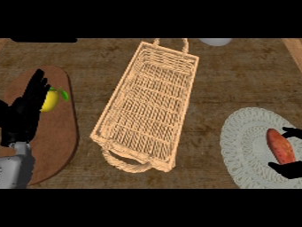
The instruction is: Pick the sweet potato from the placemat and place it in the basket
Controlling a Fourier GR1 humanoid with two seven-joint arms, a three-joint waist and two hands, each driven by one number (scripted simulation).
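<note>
Lying well to the left of the right hand (pixel 296 170) was the basket (pixel 146 106). Under this hand lay the placemat (pixel 245 133). Its fingers and thumb were curled round the sweet potato (pixel 280 148) there: the grasping step, I judged. Next it needed lifting and carrying leftward.

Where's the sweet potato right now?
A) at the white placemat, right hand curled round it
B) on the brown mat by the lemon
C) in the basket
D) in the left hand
A: the sweet potato shows over the white placemat, with the right hand curled round it, well apart from the basket.
</note>
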